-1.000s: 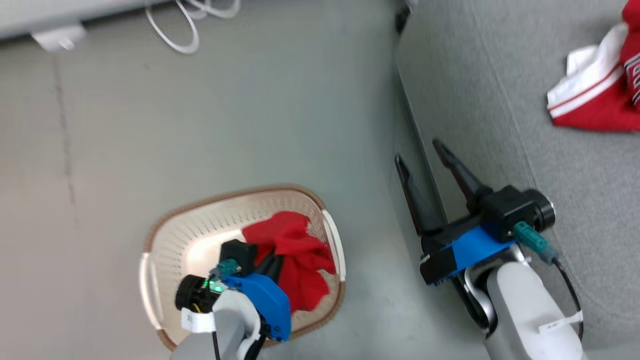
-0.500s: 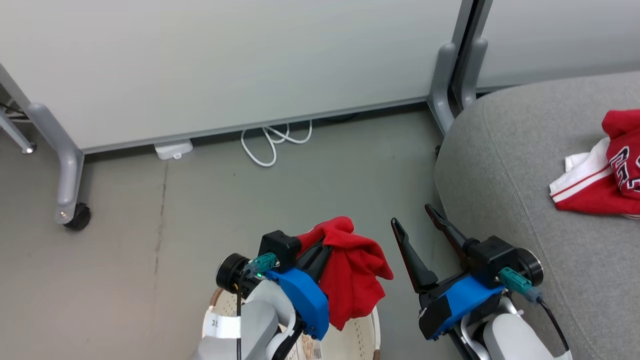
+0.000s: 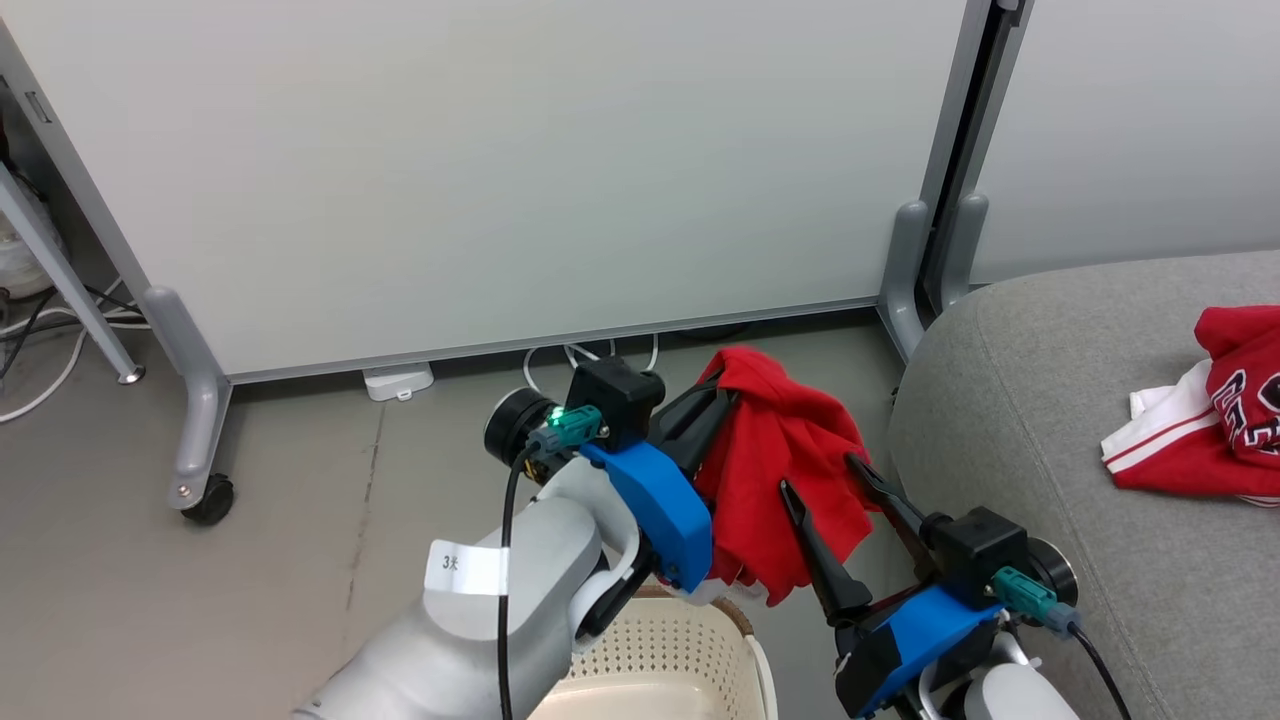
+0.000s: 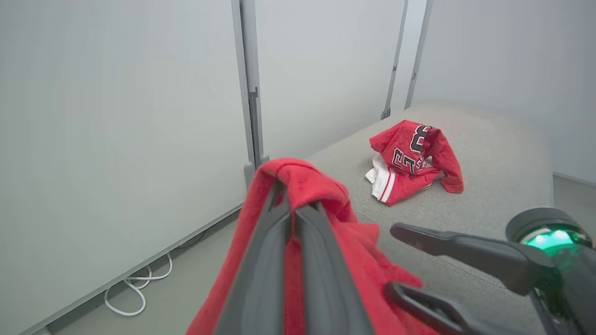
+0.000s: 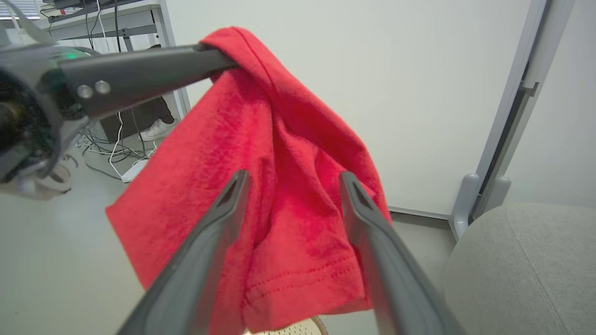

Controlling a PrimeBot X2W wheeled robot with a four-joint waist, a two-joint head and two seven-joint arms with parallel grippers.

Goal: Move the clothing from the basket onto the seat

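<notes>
Left gripper [image 3: 722,395]: clamped tight on a fold at the top of the red garment [image 3: 780,470], holding it up in the air.
Red garment: hangs straight down from that pinch, long axis vertical, its lower edge just above the basket [image 3: 660,650] rim.
Basket: low in front of you, under the left arm; you see just a bare part of it, so you cannot tell what else lies inside.
Seat [image 3: 1050,400]: to your right of the hanging garment, its rounded near edge close by.
Jersey [image 3: 1220,420]: already lying on the seat, well apart from the held garment.
Right gripper [image 3: 820,475]: fingers spread wide, holding nothing, tips right at the hanging cloth, between it and the seat; whether they touch it is unclear.
Nearer arm: the right is nearer the seat, but the left has the cloth.
Coming move: likely a sideways carry to your right, high enough for the lower edge to clear the seat's edge; mind the right gripper in that path.
</notes>
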